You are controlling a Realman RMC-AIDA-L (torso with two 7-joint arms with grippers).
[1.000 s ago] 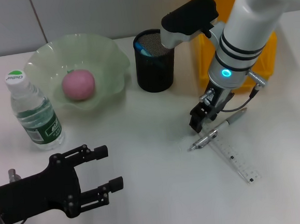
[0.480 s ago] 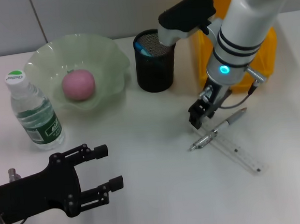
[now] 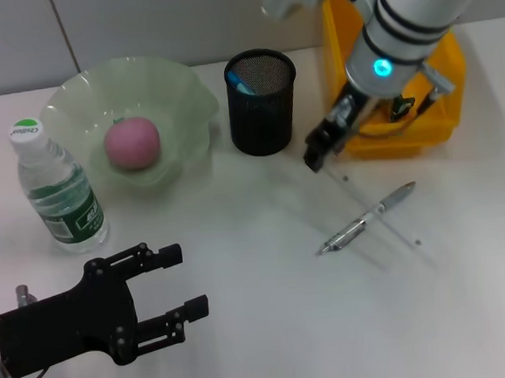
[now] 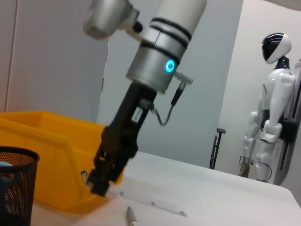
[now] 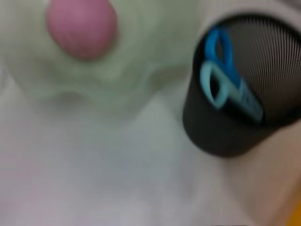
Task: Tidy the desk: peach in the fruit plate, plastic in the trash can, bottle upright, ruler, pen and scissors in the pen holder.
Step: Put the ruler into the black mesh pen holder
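My right gripper [image 3: 317, 156] hangs just right of the black mesh pen holder [image 3: 261, 101], shut on one end of the clear ruler [image 3: 381, 214]. The ruler slants down from it over the silver pen [image 3: 365, 219], which lies on the table. In the left wrist view the right gripper [image 4: 99, 181] shows with the ruler [image 4: 153, 204] trailing from it. Blue scissors [image 5: 225, 80] stand in the pen holder [image 5: 221, 134]. The pink peach [image 3: 131, 143] lies in the green fruit plate [image 3: 184, 94]. The bottle [image 3: 56, 191] stands upright at the left. Plastic is in view. My left gripper [image 3: 177, 287] rests open near the front left.
A yellow bin [image 3: 423, 127] stands behind the right arm, close to the pen holder. The bottle is just left of the plate. A white humanoid robot [image 4: 275, 103] stands far off in the room.
My right gripper has risen and moved back toward the pen holder, taking the ruler's end with it. The pen stays on the table. The left arm has not moved.
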